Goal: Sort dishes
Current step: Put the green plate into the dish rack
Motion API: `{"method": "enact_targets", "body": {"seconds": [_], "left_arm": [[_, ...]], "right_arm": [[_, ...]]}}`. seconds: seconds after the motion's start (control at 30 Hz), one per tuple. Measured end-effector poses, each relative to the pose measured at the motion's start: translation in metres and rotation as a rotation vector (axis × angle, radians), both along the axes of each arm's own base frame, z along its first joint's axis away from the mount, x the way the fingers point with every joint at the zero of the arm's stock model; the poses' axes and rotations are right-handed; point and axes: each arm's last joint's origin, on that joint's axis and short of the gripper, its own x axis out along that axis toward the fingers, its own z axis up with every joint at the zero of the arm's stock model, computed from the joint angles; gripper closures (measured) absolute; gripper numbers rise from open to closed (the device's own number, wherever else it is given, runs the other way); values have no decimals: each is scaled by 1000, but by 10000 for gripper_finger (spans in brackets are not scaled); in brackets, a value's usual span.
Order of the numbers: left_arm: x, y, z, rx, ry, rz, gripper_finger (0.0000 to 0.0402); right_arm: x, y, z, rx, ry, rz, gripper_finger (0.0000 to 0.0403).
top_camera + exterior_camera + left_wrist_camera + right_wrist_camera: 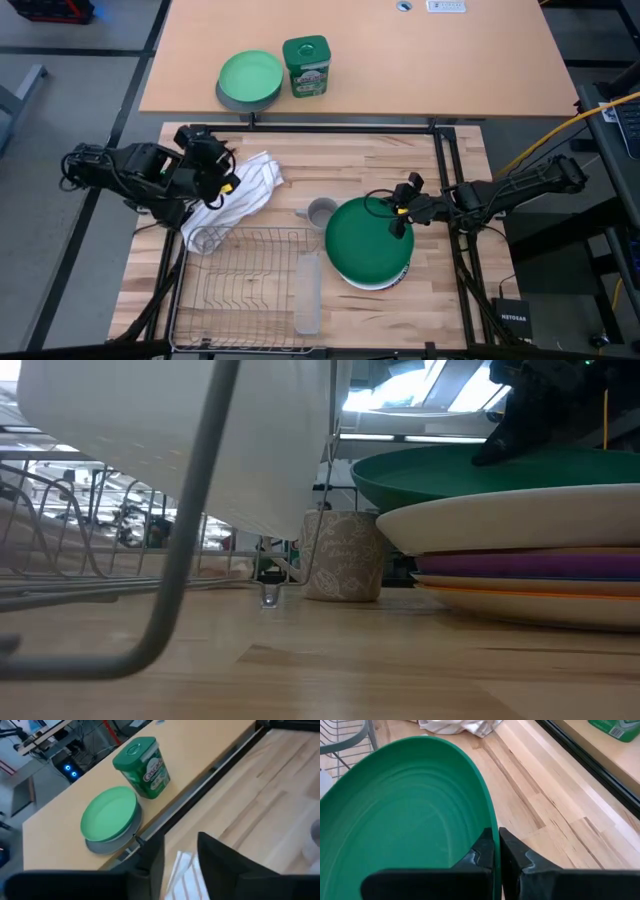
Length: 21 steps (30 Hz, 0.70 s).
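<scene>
A stack of round plates (368, 250) stands right of centre on the wooden table, the large dark green plate (365, 240) above it. The low view shows white (520, 520), purple (530, 566) and orange-edged plates beneath it. My right gripper (495, 845) reaches in from the table's right and is shut on the green plate's right rim. My left gripper (181, 862) is open at the table's left, above a white striped cloth (240, 195). The cloth shows between its fingers, but they do not touch it. My right gripper pinches the dark green plate's rim (492, 817) on the side toward the table's right, one finger inside the plate (482, 852) and one outside (515, 857). The fingers slant down from the right. The plate is held above the white plate below it.
A small grey mug (320, 212) stands just left of the stack. A wire dish rack (250, 290) with a pale holder (308, 292) fills the near left. On the far table are a light green plate on a grey bowl (250, 80) and a green canister (306, 66).
</scene>
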Motion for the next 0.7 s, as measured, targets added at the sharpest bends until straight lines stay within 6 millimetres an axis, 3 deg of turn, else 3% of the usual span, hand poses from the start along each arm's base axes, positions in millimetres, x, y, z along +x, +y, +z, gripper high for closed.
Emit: {"method": "enact_targets", "body": {"seconds": [0.27,0.7], "left_arm": [[14,-4,4,-101,-91,-77,242],[24,-16,3,-137,-126,-142,264]], "right_arm": [[0,0,4,-12,9,24,392],[3,1,60,-130,-37,152,394]]}}
